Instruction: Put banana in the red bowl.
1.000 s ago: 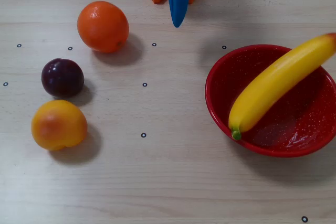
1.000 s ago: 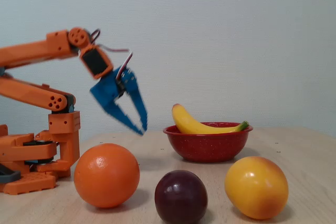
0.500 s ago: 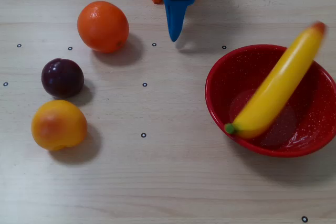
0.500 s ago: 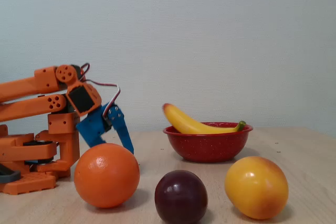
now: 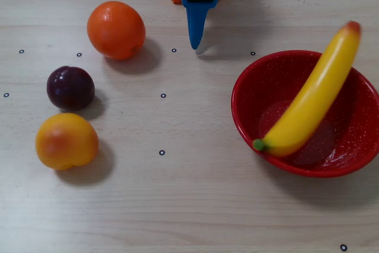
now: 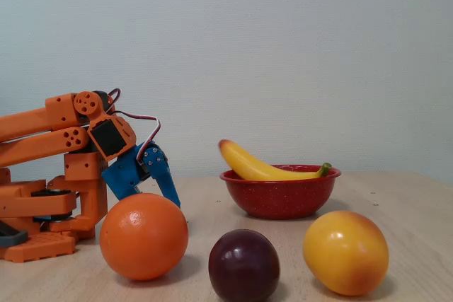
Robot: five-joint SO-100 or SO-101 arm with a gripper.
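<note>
On the left of the overhead view three fruits stand on the wooden table (image 5: pixel 177 205): an orange (image 5: pixel 116 29) farthest up, a dark plum (image 5: pixel 70 87) below it, and a yellow-orange fruit (image 5: pixel 66 141) lowest, each apart from the others.

My gripper (image 5: pixel 194 44) points down at the table near the top middle of that view, close to my orange base, its blue fingers together in a narrow point and holding nothing. In the fixed view I see it (image 6: pixel 174 201) low, behind the orange (image 6: pixel 144 235).

To the right sits the red bowl (image 5: pixel 249 124), glossy with fine white speckles. The banana (image 5: pixel 312 95) lies in it, alone, resting aslant across it. Its green stem tip hangs just over the near-left rim and its reddish end pokes past the far rim. It is long, curved, bright glossy yellow. In the fixed view the banana (image 6: pixel 258 167) rises above the bowl's rim (image 6: pixel 279 175) at the left.
</note>
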